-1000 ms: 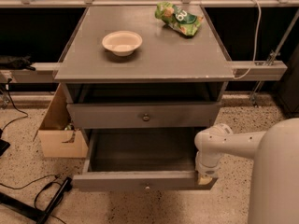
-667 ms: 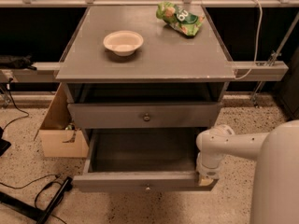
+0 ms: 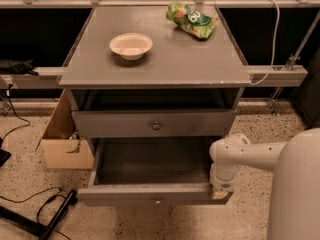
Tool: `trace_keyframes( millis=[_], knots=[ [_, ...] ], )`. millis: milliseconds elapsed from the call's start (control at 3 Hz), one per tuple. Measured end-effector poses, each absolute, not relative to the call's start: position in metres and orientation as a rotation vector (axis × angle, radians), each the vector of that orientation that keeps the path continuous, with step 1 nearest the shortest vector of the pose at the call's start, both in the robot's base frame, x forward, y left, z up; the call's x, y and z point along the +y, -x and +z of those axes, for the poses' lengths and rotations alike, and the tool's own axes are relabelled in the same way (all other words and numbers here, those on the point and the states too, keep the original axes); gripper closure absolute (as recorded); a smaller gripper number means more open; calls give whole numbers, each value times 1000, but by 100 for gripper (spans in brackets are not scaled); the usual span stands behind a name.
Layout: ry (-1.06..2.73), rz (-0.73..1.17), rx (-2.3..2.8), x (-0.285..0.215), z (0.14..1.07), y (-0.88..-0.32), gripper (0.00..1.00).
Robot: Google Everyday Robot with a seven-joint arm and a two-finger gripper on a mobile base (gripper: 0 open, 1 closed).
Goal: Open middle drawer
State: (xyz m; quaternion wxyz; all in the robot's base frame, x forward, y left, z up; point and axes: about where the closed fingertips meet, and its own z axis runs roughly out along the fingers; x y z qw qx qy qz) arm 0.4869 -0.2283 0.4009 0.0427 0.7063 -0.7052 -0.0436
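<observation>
Low right in frame, the gripper [image 3: 219, 191] meets the middle drawer [image 3: 150, 165] at its front corner. I cannot tell its grip state. The drawer looks open, so backing away cleanly probably comes next.

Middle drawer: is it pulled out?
Yes, the middle drawer is pulled out, tray showing, the hand at its right front corner.

Table [image 3: 165, 59]: plain mid-grey top, no pattern.
Bowl [image 3: 131, 45]: cream-white, plain.
Snack bag [image 3: 192, 19]: bright green with white and yellow print.
Middle drawer [image 3: 125, 195]: grey front, darker grey tray inside.
Upper drawer [image 3: 115, 124]: matching grey, dull metal knob.
End effector [image 3: 220, 192], at the middle drawer's right front corner: white casing, tan tip.
Cardboard box [image 3: 62, 146]: brown.
Floor [image 3: 30, 181]: beige, dark-speckled.
</observation>
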Motion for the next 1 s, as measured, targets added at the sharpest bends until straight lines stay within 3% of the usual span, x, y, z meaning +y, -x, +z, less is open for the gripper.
trace_keyframes(
  millis=[667, 1000],
  knots=[
    [-2161, -133, -2157, -228, 401, -487, 12],
    [-2161, -133, -2157, -228, 401, -487, 0]
  ],
)
